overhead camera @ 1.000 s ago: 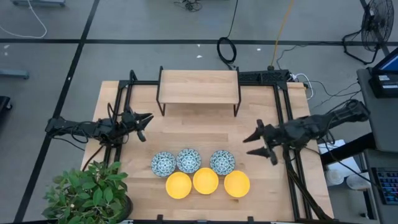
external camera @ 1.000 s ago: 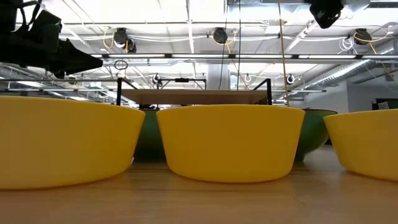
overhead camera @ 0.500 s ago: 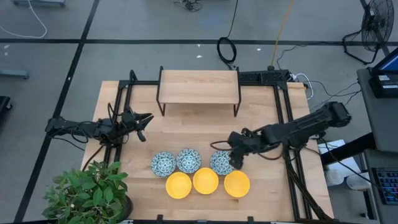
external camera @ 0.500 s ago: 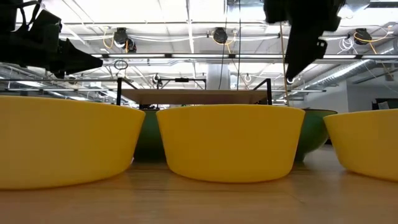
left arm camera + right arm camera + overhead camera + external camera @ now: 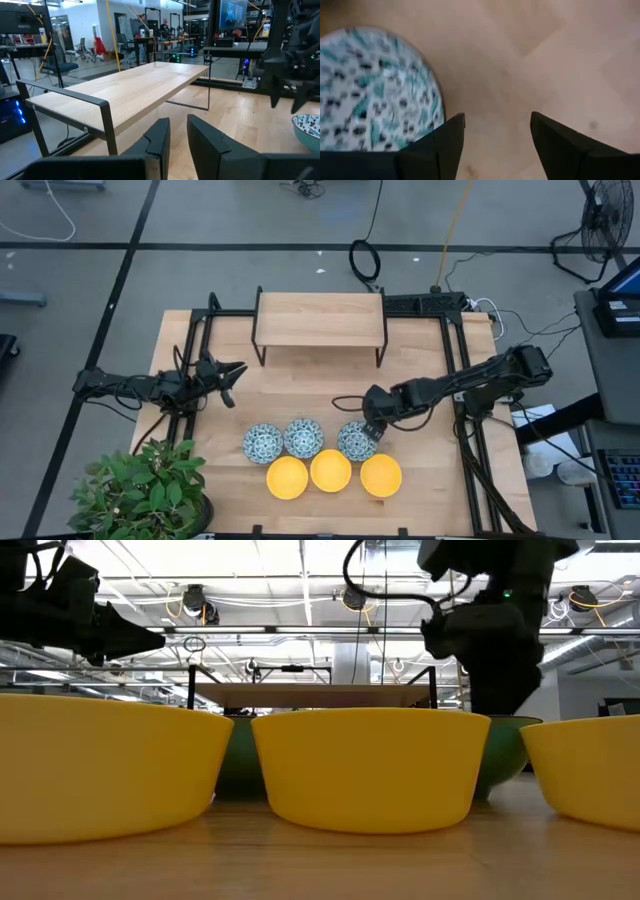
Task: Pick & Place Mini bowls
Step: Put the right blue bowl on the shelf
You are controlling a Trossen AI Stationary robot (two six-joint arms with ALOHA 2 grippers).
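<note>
From above, we see 6 mini bowls (image 5: 322, 455) in 2 rows on the surface; the right gripper (image 5: 371, 427) hangs over the right patterned bowl (image 5: 356, 441). Its wrist view shows open jaws beside the rim. Next, we'd guess: straddle the rim, squeeze. The left gripper (image 5: 228, 381) waits, nearly closed, empty.

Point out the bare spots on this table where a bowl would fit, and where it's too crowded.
Bare wood lies between the shelf and the patterned bowls, toward the left end effector. Less lies beside the plant. Crowded: the yellow bowls sit tight against the patterned row, with the right end effector open at the rightmost patterned bowl.
</note>
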